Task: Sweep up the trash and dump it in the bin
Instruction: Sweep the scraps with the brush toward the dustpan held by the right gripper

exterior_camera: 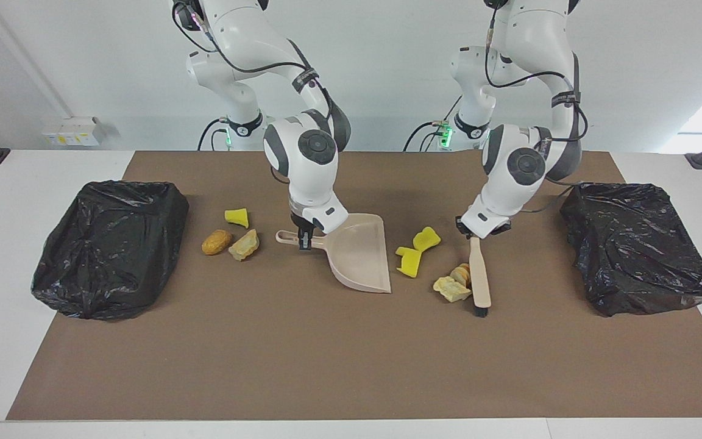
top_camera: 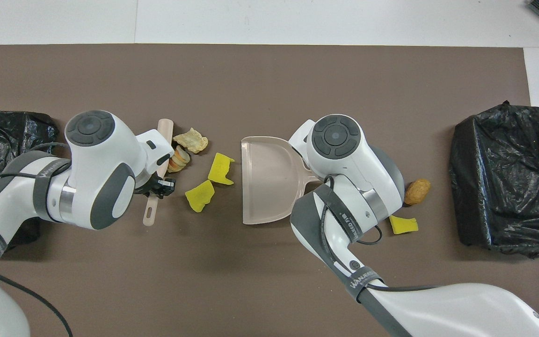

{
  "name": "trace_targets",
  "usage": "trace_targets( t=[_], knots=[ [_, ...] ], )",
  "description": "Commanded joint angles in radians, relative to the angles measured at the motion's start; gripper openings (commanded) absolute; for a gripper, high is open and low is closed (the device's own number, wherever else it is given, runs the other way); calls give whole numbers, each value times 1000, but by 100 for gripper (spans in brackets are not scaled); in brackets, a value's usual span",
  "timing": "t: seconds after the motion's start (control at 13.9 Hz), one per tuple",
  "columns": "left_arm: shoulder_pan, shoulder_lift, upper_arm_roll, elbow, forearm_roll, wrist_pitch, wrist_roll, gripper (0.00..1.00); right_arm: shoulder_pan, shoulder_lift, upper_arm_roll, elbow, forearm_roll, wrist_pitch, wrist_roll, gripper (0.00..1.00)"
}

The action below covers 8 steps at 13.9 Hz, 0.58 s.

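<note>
brown mat (exterior_camera: 302, 353) — left end effector (exterior_camera: 476, 234) clamps brush (exterior_camera: 479, 277), right end effector (exterior_camera: 303, 239) clamps dustpan (exterior_camera: 357, 256)

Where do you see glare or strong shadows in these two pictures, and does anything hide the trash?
Facing view: bright daylight washes out the upper corner past the bin bag at the left arm's end; both bags show shiny highlights. Overhead view: soft shadows fall beside the dustpan and yellow chunks; the right arm's wrist hides one bit of trash, and the left arm's wrist covers part of the brush.
</note>
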Motion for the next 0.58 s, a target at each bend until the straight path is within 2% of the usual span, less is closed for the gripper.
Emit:
trace_targets(
  t=[0.0, 0.5],
  knots=[
    [-73, -29, 14, -13, -90, -62, -11, 0, 7, -14, 8, -33, -4, 39, 36, 0],
    [-185, -70, 12, -11, -278, -108, -151, 0, 7, 1, 8, -33, -4, 68, 53, 0]
  ],
)
